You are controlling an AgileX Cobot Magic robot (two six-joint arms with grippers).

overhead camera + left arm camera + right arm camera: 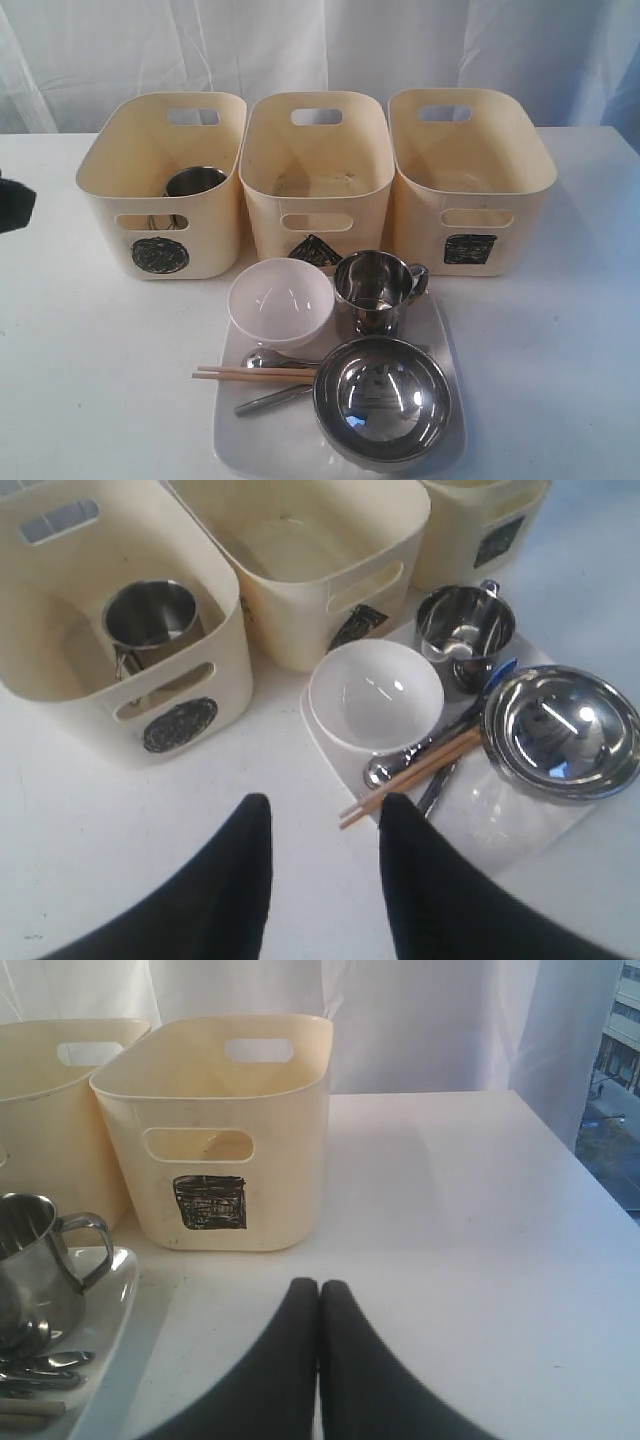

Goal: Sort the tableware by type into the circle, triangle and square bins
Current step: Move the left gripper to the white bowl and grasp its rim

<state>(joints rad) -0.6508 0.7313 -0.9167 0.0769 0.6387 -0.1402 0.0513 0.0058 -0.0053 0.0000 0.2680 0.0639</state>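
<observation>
Exterior view: along the back of the white tabletop (pixel 90 380), three cream tubs side by side, with the circle bin (pixel 215 245) on the left, the triangle bin (pixel 270 240) in the middle and the square bin (pixel 420 245) on the right. Standing upright inside the circle bin, one steel mug (pixel 193 181). Nothing else visible inside the other two.

Just in front of the triangle bin, the white square plate (pixel 230 440), loaded:
- at its rear left, the small white bowl (pixel 280 300), upright
- at its rear right, the second steel mug (pixel 375 290), handle turned to the right, close beside the white bowl
- at its front right, the large steel bowl (pixel 382 400), upright
- across its left half, the wooden chopsticks (pixel 255 373), lying together, tips poking out past the plate's left edge
- under and beside the chopsticks, the steel cutlery (pixel 265 357), a spoon bowl behind them and a handle in front

Left wrist view: left fingers (pixel 235 880) moderately spread, gripping nothing, hovering above bare tabletop near the plate's corner and the chopstick tips.

Right wrist view: right fingers (pixel 285 1360) pressed together, holding nothing, above bare tabletop in front of the square bin and off to the side of the plate.
</observation>
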